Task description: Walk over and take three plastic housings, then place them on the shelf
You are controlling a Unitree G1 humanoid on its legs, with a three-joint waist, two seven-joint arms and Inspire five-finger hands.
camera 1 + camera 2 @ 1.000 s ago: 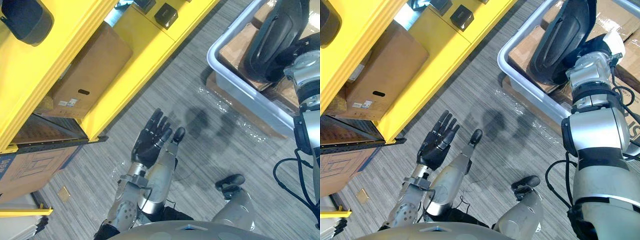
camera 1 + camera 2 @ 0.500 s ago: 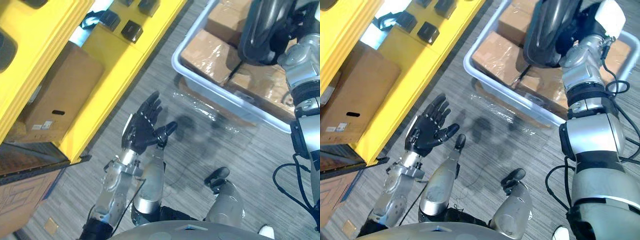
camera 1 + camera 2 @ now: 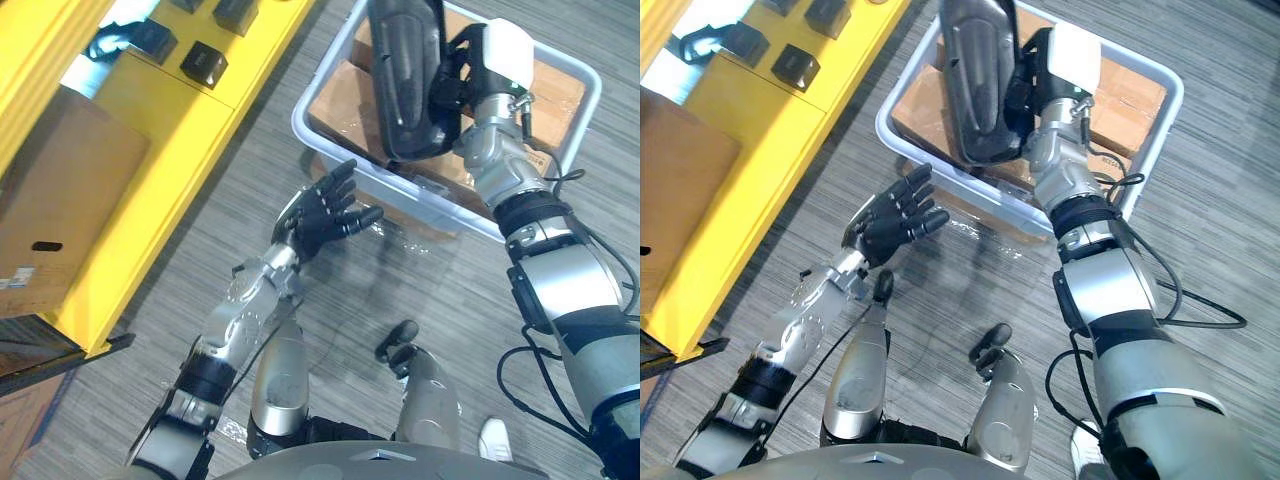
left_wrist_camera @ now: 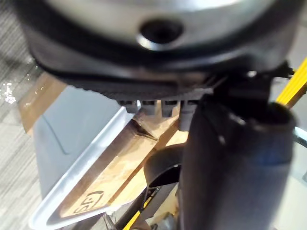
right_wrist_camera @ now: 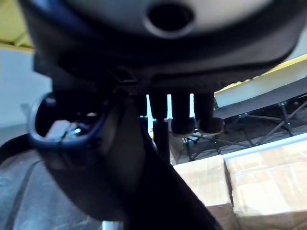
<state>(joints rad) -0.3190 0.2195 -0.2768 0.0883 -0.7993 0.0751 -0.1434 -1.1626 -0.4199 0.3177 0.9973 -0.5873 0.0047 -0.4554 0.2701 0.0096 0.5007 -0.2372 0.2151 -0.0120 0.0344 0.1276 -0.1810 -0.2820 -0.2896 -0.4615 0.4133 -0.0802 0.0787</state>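
A large dark plastic housing (image 3: pixel 403 80) stands upright over the grey bin (image 3: pixel 425 205). My right hand (image 3: pixel 452 88) is shut on its side, fingers curled round its edge, as the right wrist view also shows on the housing (image 5: pixel 96 187). My left hand (image 3: pixel 322 215) hangs open in front of the bin's near wall, fingers spread and holding nothing. The left wrist view looks past that hand at the bin's rim (image 4: pixel 81 177).
Wrapped cardboard boxes (image 3: pixel 340 95) fill the bin. A yellow shelf (image 3: pixel 180 150) runs along the left, with small black boxes (image 3: pixel 205 62) on it and a large cardboard box (image 3: pixel 60 200) beneath. Grey striped carpet lies between the shelf and the bin.
The camera has swung toward the bin. My left arm has stretched forward, bringing the open hand up to the bin's wall. The right hand still holds the housing.
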